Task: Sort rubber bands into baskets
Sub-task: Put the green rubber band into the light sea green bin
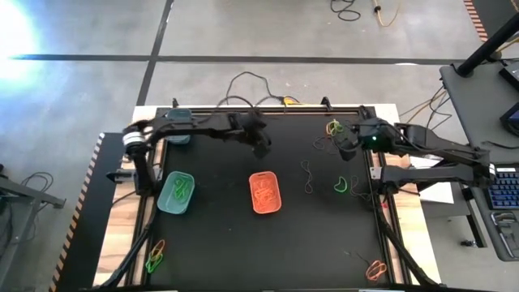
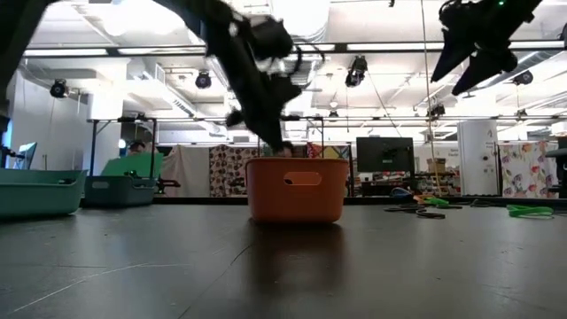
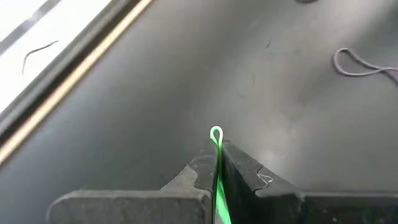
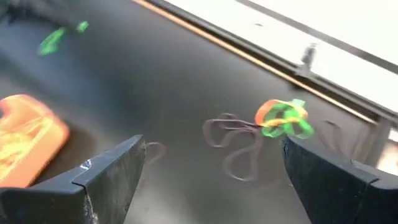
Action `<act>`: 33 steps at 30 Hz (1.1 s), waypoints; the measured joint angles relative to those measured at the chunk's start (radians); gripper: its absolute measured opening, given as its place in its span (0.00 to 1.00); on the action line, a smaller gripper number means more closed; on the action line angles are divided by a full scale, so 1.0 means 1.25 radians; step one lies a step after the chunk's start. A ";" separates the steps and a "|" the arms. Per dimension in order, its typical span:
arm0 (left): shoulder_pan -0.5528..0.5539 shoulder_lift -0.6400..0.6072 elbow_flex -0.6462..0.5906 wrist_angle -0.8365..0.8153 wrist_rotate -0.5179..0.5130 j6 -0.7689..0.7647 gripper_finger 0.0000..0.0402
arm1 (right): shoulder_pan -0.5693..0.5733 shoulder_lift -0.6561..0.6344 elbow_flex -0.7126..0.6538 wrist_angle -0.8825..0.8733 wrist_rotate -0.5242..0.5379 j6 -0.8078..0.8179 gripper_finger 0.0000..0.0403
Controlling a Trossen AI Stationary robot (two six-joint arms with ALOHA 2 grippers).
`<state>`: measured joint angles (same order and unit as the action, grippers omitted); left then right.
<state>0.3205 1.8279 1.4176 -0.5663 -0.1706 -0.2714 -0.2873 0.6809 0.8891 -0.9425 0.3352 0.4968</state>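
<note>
Our left claw (image 3: 217, 163) is clamped on a green rubber band (image 3: 216, 134), above the worktop (image 1: 219, 235) behind the orange basket (image 1: 265, 192). We should carry it across to the light teal-green basket (image 1: 176, 193) before releasing. Our right claw (image 4: 211, 171) waits, fingers apart.

Glare blew out the floor's upper-left corner in the high view. Ceiling strip lights silhouetted the arms in the low view, and the right wrist view smeared with blur.

One camera is looking straight down over the desk (image 1: 243, 235); another is looking level across it, both sharing the orange basket (image 1: 265, 192); wrist cameras are facing the desk closely.
</note>
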 joint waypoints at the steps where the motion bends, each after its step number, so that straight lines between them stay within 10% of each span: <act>1: -0.003 -0.023 0.010 -0.034 -0.002 0.000 0.00 | 0.006 -0.012 -0.014 0.023 -0.022 -0.019 0.90; 15: -0.165 -0.373 -0.197 -0.293 -0.030 -0.265 0.00 | 0.210 0.080 -0.091 0.258 -0.149 -0.044 0.90; 33: -0.399 -0.599 -0.581 -0.494 -0.001 -0.758 0.00 | 0.649 0.228 -0.090 0.298 -0.046 0.421 0.90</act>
<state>-0.1780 1.0795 0.6915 -1.1842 -0.1723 -1.2186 0.5233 0.9656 0.7765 -0.5699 0.2773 1.0226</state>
